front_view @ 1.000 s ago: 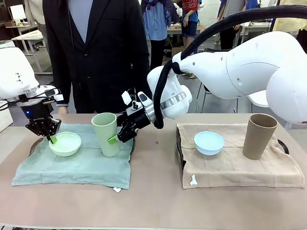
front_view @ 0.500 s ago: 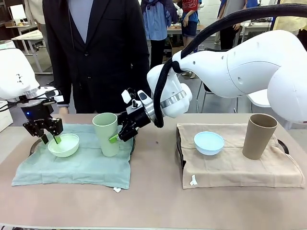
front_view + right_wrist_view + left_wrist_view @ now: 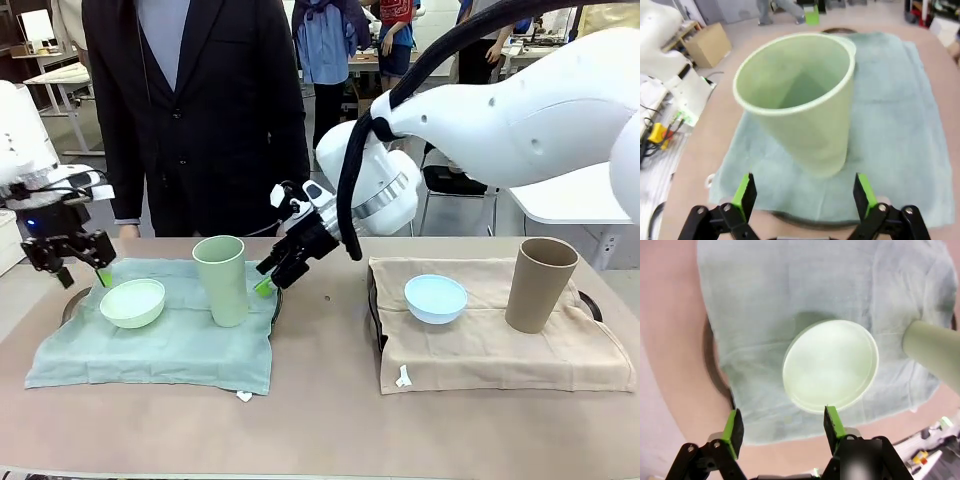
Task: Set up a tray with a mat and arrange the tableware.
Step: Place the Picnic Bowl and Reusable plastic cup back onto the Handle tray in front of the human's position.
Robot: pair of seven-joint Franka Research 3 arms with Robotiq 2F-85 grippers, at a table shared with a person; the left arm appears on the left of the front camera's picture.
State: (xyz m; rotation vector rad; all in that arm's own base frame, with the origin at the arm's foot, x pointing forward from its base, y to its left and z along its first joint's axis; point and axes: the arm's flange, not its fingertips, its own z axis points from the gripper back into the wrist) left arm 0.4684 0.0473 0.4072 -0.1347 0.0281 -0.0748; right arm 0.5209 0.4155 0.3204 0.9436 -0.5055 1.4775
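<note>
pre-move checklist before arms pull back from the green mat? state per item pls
1. Left gripper open, holding nothing: ok.
2. Right gripper open, apart from the pale green cup: ok.
3. Pale green cup upright on the green mat: ok.
4. Pale green bowl resting on the mat, free of the fingers: ok.
5. Pale blue bowl and brown cup on the beige mat: ok.
6. Mat centred over its tray: cannot tell.

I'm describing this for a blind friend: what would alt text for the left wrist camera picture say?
Seen from above, a pale green bowl sits empty on a pale green cloth mat, with the left gripper open and apart from it, holding nothing. A pale green cup juts in from the right edge, and the dark rim of a tray peeks from under the mat.
</note>
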